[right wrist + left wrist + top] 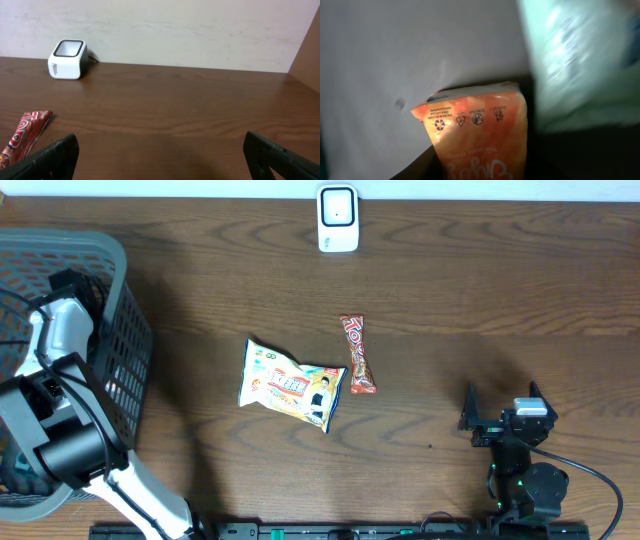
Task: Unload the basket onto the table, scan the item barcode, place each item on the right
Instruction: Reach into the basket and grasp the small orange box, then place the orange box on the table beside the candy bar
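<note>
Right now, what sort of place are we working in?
Probably a mock checkout: a white barcode scanner, a grey shopping basket, and a snack bag and chocolate bar on the wooden table.

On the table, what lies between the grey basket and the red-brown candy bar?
A white and orange snack packet lies flat on the wooden table in that stretch. The overhead view shows it.

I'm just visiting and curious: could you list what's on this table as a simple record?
scanner: white box-shaped barcode scanner, far table edge
centre: white-and-yellow snack bag; red-brown candy bar beside it
left: grey mesh plastic basket, left arm reaching inside
inside basket: orange plastic packet
right hand: open, empty
</note>
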Controlling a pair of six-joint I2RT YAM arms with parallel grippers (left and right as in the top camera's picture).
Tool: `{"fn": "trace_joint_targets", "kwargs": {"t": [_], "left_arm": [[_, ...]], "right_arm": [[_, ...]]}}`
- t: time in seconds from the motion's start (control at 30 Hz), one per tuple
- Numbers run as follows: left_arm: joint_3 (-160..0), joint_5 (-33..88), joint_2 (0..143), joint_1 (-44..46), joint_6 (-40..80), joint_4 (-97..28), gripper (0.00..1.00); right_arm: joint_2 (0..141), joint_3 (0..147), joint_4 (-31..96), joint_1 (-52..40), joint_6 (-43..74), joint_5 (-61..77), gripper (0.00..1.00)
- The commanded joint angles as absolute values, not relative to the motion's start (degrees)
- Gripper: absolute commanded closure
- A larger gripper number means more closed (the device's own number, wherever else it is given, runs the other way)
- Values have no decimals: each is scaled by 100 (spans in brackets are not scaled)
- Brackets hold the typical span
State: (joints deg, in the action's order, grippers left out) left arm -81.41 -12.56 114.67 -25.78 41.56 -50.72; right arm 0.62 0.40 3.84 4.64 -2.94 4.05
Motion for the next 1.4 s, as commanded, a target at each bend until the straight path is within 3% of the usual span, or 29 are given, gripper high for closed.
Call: {"fn": "trace_joint_targets", "kwargs": {"t": [0.0, 0.3, 0.4, 0.5, 0.63, 0.8, 0.97, 1.1, 1.37], "left_arm": [[-8086, -1203, 10927, -2657, 4097, -5363, 57], [-8366, -1142, 7620, -2954, 4342, -5522, 57], [-8366, -482, 6506, -2746, 4431, -5378, 57], [-8361, 123, 5833, -2270, 4794, -5304, 58], [-8359, 646, 5524, -858, 5011, -5006, 58], [-8239, 408, 6077, 1221, 5006, -4582, 58], [-8217, -191, 7708, 3151, 4960, -4095, 58], [-8217, -261, 9231, 3999, 4567, -3234, 58], [-8219, -239, 11426, 4659, 4525, -2340, 58]], "right_arm": [[34, 32, 408, 473, -222, 399, 1], [34, 32, 408, 473, -222, 399, 1], [34, 32, 408, 473, -222, 399, 1], [34, 32, 408, 473, -222, 399, 1], [34, 32, 408, 473, -222, 399, 1], [34, 32, 408, 473, -222, 399, 1], [34, 32, 408, 473, -222, 399, 1], [34, 32, 408, 473, -222, 399, 1], [34, 32, 408, 473, -222, 399, 1]]}}
